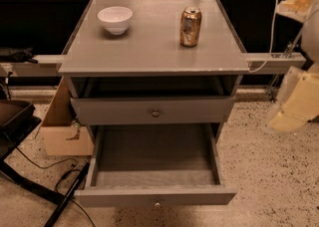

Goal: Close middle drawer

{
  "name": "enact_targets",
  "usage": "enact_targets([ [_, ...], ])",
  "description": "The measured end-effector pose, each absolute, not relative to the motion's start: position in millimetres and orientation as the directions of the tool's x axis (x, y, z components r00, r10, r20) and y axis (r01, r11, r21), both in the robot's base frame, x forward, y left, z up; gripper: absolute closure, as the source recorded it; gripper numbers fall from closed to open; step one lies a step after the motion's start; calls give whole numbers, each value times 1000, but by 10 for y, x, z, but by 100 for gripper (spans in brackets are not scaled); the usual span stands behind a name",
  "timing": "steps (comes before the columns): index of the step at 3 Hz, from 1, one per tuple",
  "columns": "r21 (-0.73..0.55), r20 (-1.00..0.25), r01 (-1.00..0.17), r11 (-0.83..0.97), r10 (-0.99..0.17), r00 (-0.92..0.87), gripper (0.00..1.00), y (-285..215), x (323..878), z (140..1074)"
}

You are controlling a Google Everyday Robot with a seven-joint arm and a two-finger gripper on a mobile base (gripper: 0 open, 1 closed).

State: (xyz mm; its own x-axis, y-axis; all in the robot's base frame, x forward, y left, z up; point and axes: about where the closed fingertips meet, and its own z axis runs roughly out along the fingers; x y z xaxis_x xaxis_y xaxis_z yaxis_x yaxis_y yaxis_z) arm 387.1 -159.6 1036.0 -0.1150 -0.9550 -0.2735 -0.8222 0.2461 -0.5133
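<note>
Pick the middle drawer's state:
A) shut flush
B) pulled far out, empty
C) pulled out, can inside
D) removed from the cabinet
B: the middle drawer stands far out with nothing in it. The can is up on the cabinet top, and the hand is off to the right, apart from the drawer.

Nothing here can be read: no lettering can be made out on the gold can (190,27) at the upper middle of the frame, the cardboard box (62,131) at lower left, or the gripper (294,104) at the right edge.
</note>
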Motion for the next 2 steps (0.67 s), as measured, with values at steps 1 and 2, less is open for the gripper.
enact_targets([
  [1,-502,-278,-827,252,-953,-122,0,-1591,3847,10203],
  [2,-519,-325,-809,277,-939,-114,0,-1555,3604,9880],
])
